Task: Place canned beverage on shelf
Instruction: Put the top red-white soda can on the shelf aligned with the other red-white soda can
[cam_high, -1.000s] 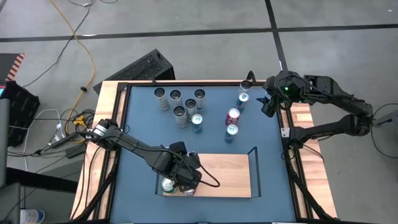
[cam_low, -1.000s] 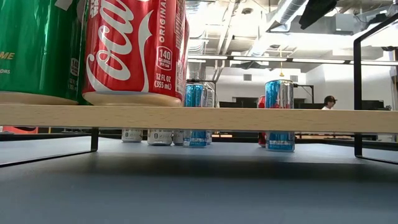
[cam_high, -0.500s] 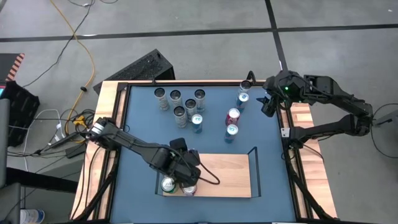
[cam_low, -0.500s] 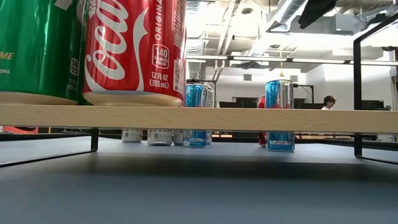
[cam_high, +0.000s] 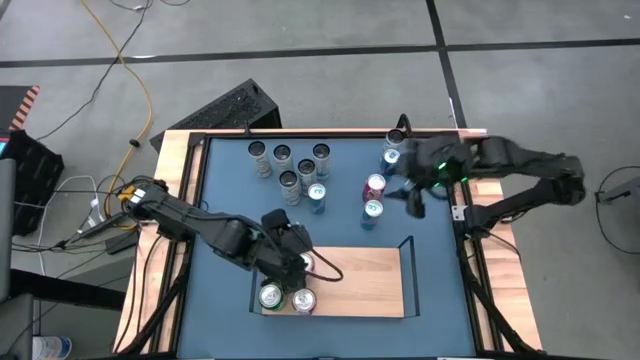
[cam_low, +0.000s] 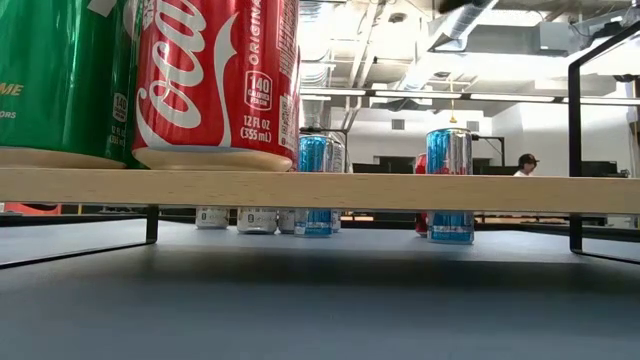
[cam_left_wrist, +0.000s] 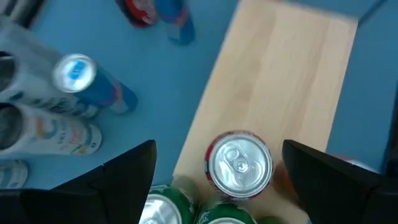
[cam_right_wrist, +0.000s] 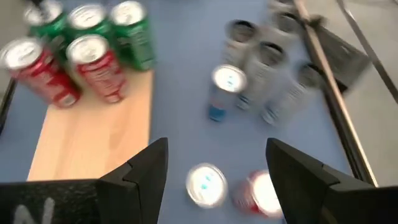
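Red can (cam_left_wrist: 239, 165) upright on shelf (cam_left_wrist: 280, 87), left hand (cam_left_wrist: 217, 171) open above it

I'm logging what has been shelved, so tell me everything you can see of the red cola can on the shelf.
The red cola can is red with white script and a silver pull-tab top. It stands upright on the light-wood shelf near one end, beside a green can. The left hand hangs open above it, not touching.
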